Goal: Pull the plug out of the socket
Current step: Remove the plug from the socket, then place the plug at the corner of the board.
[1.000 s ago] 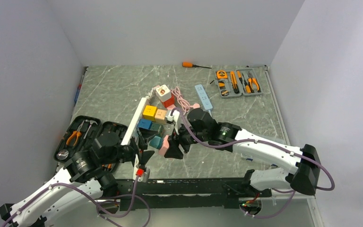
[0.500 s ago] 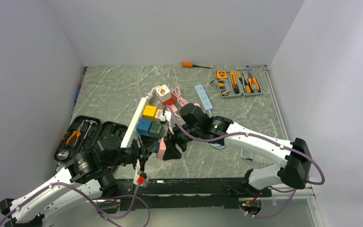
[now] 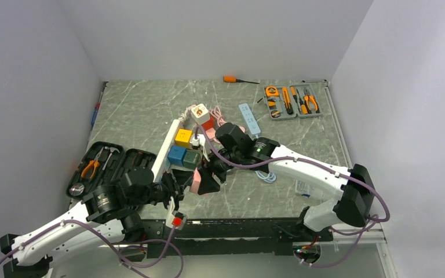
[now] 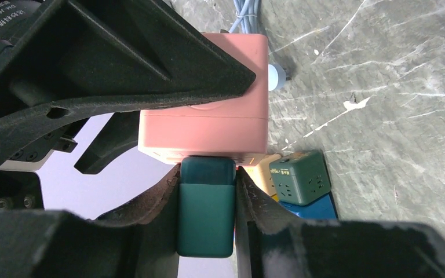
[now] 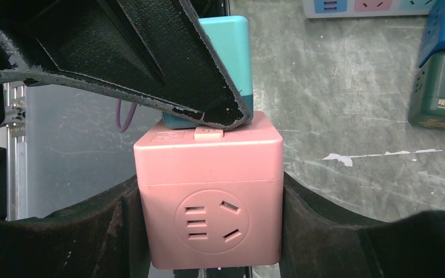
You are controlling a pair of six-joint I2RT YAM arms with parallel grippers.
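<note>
The socket is a pink cube (image 5: 210, 197) held off the table between the two arms, small in the top view as a pink socket (image 3: 196, 182). A teal plug (image 4: 206, 215) sits seated in one of its faces; the same plug (image 5: 228, 43) shows behind the cube in the right wrist view. My left gripper (image 4: 207, 223) is shut on the plug, a finger pressed on each side. My right gripper (image 5: 208, 226) is shut on the pink socket (image 4: 208, 124), its jaws flat against both side walls.
A white power strip (image 3: 163, 152) with yellow (image 3: 183, 137), blue (image 3: 177, 154) and green (image 3: 190, 158) cubes lies just behind. An open tool case (image 3: 101, 164) is at left, another tool tray (image 3: 291, 101) far right, a blue power strip and orange screwdriver (image 3: 234, 79) beyond.
My left gripper has closed from wide open onto the teal plug. The right arm has carried the pink socket slightly left toward it.
</note>
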